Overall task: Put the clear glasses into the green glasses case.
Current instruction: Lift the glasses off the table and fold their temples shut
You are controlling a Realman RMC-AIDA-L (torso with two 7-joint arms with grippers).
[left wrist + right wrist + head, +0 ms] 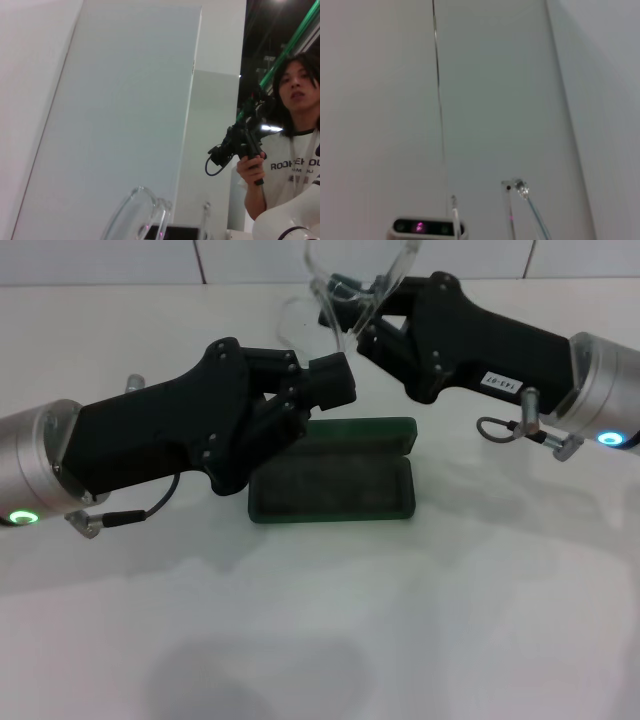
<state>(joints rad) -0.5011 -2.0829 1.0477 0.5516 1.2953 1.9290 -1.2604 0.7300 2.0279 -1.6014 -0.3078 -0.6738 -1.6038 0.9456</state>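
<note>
Head view first, and the right gripper (362, 325) is up behind the green glasses case (335, 483), its jaws clamped on the clear glasses (345, 285) near one temple, the lens and temple arms rising clear above its jaws. That high carry looks deliberate to me: the frame hangs free of the white table (480, 590), so nothing snags before the drop. The case lies open just below and ahead of those jaws, lid folded back, lined tray facing up, ready to receive.

Left gripper (325, 390) now, about level, high over the near left end of the case, its jaws drawn together though what is between them is hard to see. My read is that it has closed on the clear frame too, well clear of the case.

Left wrist view catches a curve of the clear lens (135, 215) close past its jaws, with a bystander (295, 130) holding a camera far beyond. Right wrist view shows the thin temple tips (520, 192) against the wall.

Glasses not yet in the case; passing them to the left gripper looks like the step at hand
</note>
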